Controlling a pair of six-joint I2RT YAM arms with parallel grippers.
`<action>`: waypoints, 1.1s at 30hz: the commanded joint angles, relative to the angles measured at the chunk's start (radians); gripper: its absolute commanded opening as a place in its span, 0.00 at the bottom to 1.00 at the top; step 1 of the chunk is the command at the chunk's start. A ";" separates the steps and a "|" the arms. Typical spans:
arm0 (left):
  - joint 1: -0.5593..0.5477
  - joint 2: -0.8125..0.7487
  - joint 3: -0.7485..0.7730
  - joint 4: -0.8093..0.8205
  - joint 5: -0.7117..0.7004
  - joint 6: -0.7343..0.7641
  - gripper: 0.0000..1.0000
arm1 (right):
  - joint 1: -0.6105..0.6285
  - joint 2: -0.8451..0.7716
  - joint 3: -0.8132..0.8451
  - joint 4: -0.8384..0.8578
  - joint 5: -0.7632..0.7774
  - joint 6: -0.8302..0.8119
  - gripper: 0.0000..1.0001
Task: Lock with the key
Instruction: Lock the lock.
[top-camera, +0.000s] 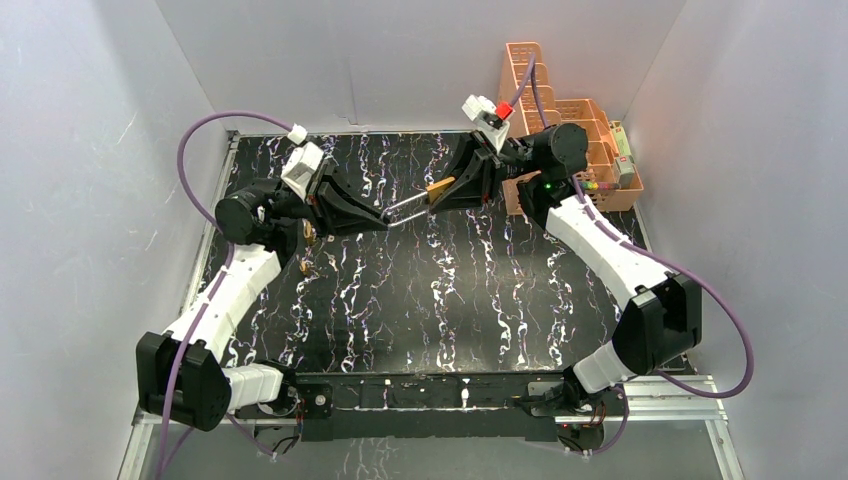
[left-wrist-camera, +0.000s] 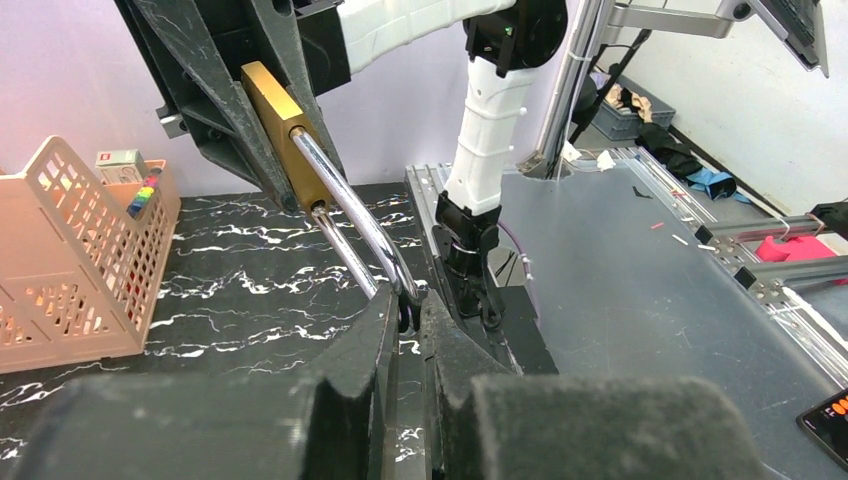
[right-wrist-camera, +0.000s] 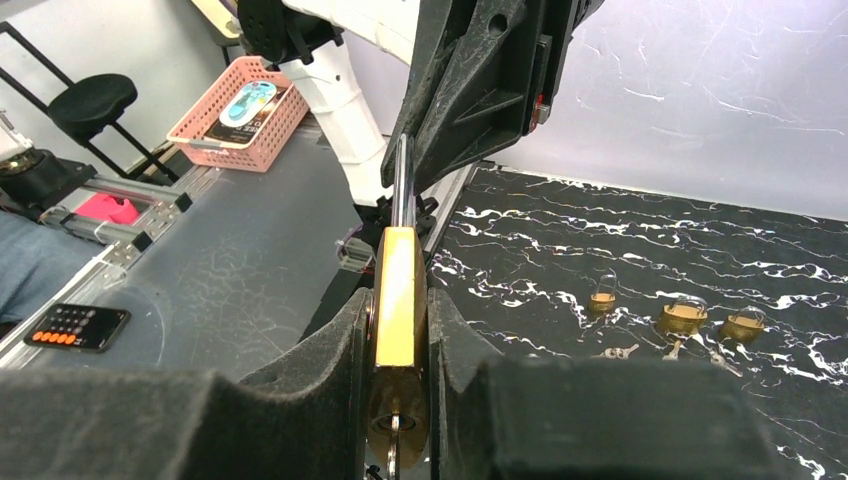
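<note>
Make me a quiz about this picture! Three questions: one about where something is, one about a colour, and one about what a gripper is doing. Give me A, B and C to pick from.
1. Where is the big padlock?
A. in a drawer
B. on the floor
C. held in the air between both grippers

2. What colour is the padlock's body?
A. gold
B. blue
C. green

3. What is the left gripper doing?
A. standing wide open
B. shut on the padlock's shackle
C. holding a spoon

Answers:
1 C: in the top view the right gripper grips its body and the left gripper grips its shackle, so it hangs between them.
2 A: the body shines brass gold in both wrist views.
3 B: its jaws close tight around the end of the silver loop.
</note>
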 joint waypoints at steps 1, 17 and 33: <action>-0.042 0.008 0.032 0.040 -0.028 0.012 0.00 | 0.018 0.001 0.068 0.106 0.063 0.014 0.00; -0.097 0.090 0.080 0.052 -0.031 -0.009 0.00 | 0.038 0.007 0.071 0.170 0.091 0.040 0.00; -0.100 0.143 0.081 0.063 -0.213 0.074 0.00 | 0.148 0.062 0.064 0.246 0.160 0.041 0.00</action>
